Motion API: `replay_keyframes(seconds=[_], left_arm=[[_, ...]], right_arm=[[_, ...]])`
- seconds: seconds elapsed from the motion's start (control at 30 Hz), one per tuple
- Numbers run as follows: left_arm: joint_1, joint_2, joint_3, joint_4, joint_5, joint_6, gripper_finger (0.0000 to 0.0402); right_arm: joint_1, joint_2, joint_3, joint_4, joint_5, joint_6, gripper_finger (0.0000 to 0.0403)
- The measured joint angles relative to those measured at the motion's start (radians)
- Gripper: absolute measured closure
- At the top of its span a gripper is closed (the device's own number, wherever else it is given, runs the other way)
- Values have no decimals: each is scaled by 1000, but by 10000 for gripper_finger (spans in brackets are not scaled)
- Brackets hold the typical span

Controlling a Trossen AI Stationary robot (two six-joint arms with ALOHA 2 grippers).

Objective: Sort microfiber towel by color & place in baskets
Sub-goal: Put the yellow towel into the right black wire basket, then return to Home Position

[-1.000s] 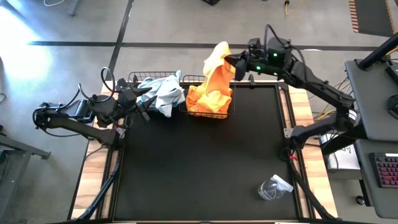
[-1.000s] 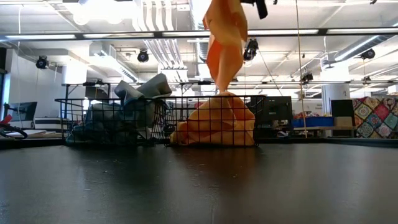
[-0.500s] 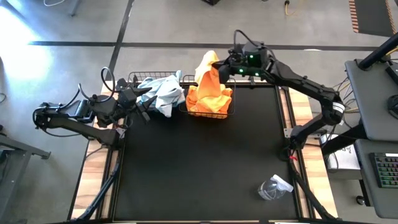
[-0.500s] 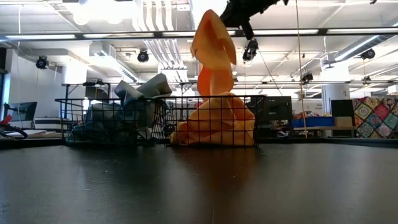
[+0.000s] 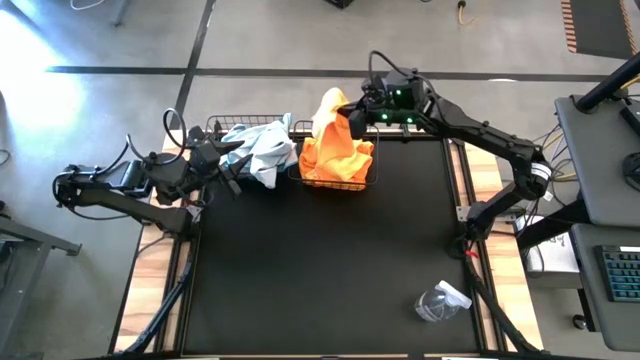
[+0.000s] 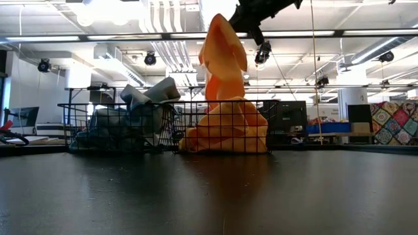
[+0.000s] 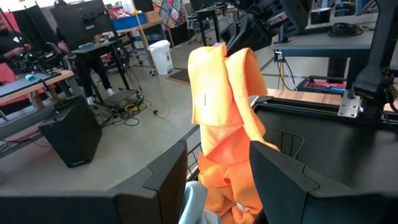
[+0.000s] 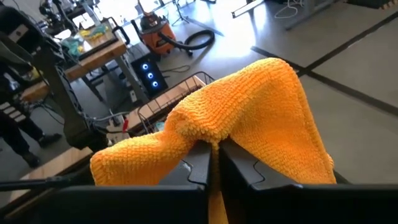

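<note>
Seeing even indoor light overall, no hard shadows on black table (image 5: 320, 230). High view: strong glare patch on floor (image 5: 35, 80) at left, washed out white. Low view: ceiling lights (image 6: 104, 10) blown out, table surface dim, faint sheen only, near edge soft. Left wrist view: own fingers (image 7: 280, 186) dark and out of focus, background sharp enough. Right wrist view: orange towel (image 8: 249, 118) bright, texture crisp, room behind slightly soft.

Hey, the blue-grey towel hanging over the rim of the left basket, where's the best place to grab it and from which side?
Probably the raised fold of the blue-grey towel, taken from straight above. It is heaped higher than the wire rim of the left basket, so that peak stands clear of the mesh and should pinch easily.
</note>
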Motion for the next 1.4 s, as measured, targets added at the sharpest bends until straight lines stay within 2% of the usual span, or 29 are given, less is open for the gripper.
replay_keyframes(seconds=[0.23, 0.5, 0.67, 0.87, 1.03, 1.27, 1.4], left_arm=[[0, 0, 0, 0, 0, 0, 243], [0, 0, 0, 0, 0, 0, 243], [0, 0, 0, 0, 0, 0, 243], [0, 0, 0, 11, 0, 0, 243], [0, -7, 0, 68, 0, 16, 243], [0, -35, 1, 70, 0, 69, 243], [0, -40, 42, 48, 2, 101, 243]], right_arm=[[0, 1, 0, -18, 1, -69, 341], [0, 2, 0, -18, 4, -71, 272], [0, 2, 0, -30, 4, -72, 247], [0, 2, 0, -76, 4, -69, 242], [0, -2, 0, -151, 3, -24, 254], [11, -33, 0, -204, 1, 4, 271], [26, -65, 0, -203, 0, 11, 272]])
